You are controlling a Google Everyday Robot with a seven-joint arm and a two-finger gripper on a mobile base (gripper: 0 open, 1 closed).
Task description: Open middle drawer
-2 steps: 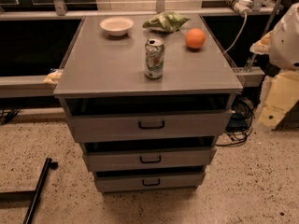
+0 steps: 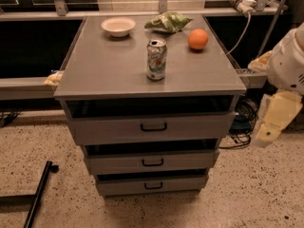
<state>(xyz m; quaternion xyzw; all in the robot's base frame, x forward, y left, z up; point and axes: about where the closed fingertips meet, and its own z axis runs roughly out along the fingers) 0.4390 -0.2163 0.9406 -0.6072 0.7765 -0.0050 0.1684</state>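
Arm (image 2: 289, 63) in white casing comes in at the right edge, beside the cabinet's right side and level with the worktop (image 2: 109, 77); from its rounded joint a cream-coloured segment hangs downward and slants a little toward the cabinet; that segment is one finger of the claw, and the other is above it by the worktop's edge; the claw (image 2: 265, 136) is near the floor cables, level with the top drawer (image 2: 109, 129) and well apart from every drawer front; it touches nothing and holds nothing that can be seen; its fingers are apart.

Middle drawer (image 2: 118, 163) sits between the taller top drawer and the narrower bottom drawer (image 2: 123, 186) in the grey cabinet; its flat grey front faces the camera with a small black bar handle (image 2: 153, 162) at its centre; a dark gap runs along the front's upper edge, as above the other two fronts.

On the worktop stand a can (image 2: 156, 59) near the middle, a white bowl (image 2: 118, 26) at the back left, a green bag (image 2: 168, 22) at the back and an orange (image 2: 198, 39) just to its right.
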